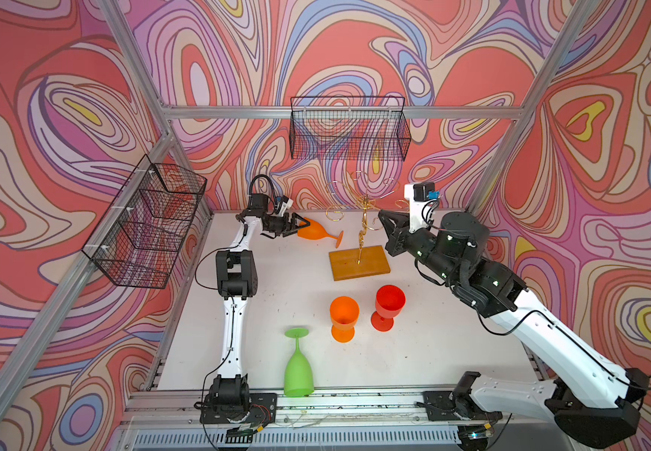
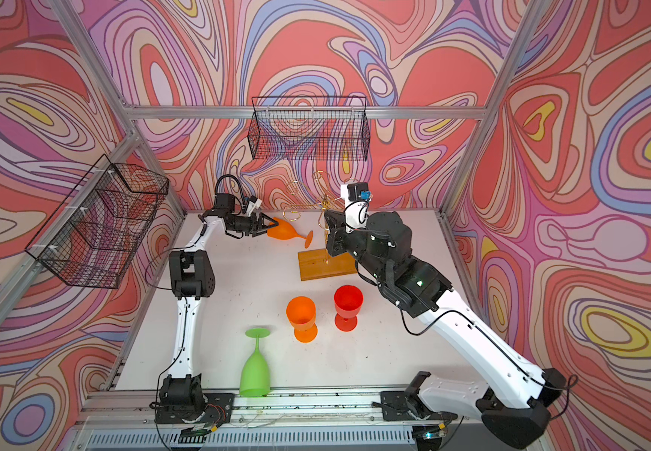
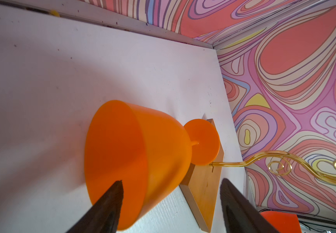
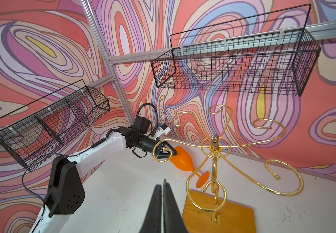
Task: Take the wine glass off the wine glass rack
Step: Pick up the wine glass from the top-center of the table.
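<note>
White table (image 1: 413, 351) at the bottom, w/ two black wire baskets above it: one on the back wall (image 1: 349, 131), one on the L wall (image 1: 148, 226).

Rack (image 1: 361, 230) stands upright toward the back-centre of the table, gold wire stem on a wooden base (image 1: 359, 262). None of the curled arms seen in the R wrist view (image 4: 214, 159) carries a glass.

Green glass (image 1: 298, 369) lies on its side at the near edge, mouth toward the near rail, foot toward the back.

Wine glass (image 1: 313, 231) is orange and off the rack. It's on its side, on the table as far as the views show, just L of the rack's base. Long axis runs approx L-to-R across the table: mouth points at the L arm, foot points at the rack, close to the base's back corner. Same in both top views (image 2: 282, 231).

Orange cup (image 1: 344, 316) & red cup (image 1: 388, 306) stand upright side by side, mid-table, apart from each other.

L gripper (image 1: 303, 225) is at the glass's mouth, jaws spread wide. In the L wrist view one finger (image 3: 110, 203) overlaps the mouth; the other (image 3: 237, 203) is clear of the bowl (image 3: 153, 153). No pinch seen.

R gripper (image 4: 162, 185) is closed tight & empty, high up in front of the rack.
</note>
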